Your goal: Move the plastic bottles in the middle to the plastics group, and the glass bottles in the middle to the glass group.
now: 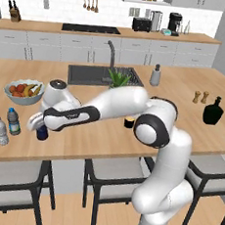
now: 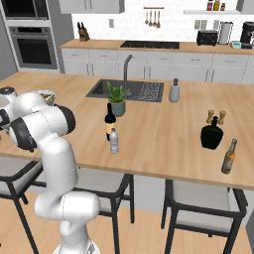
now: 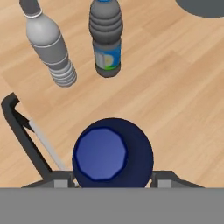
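risk: blue bottle [image 3: 112, 153] sits clamped in the hand [image 1: 38, 124], fingers [image 3: 168, 178] narrowed on both sides, low near the surface [image 1: 107, 138] edge, just beside the plastics group. let go tilted and it could topple, or swing into the labelled bottle [image 1: 13, 121] and the clear bottle [image 1: 1, 131]. arm stretched far left, hand pointing down. farther off: grey bottle [image 2: 114, 141] and wine bottle [image 2: 109, 121] mid-surface, black bottle [image 2: 212, 134] far right.
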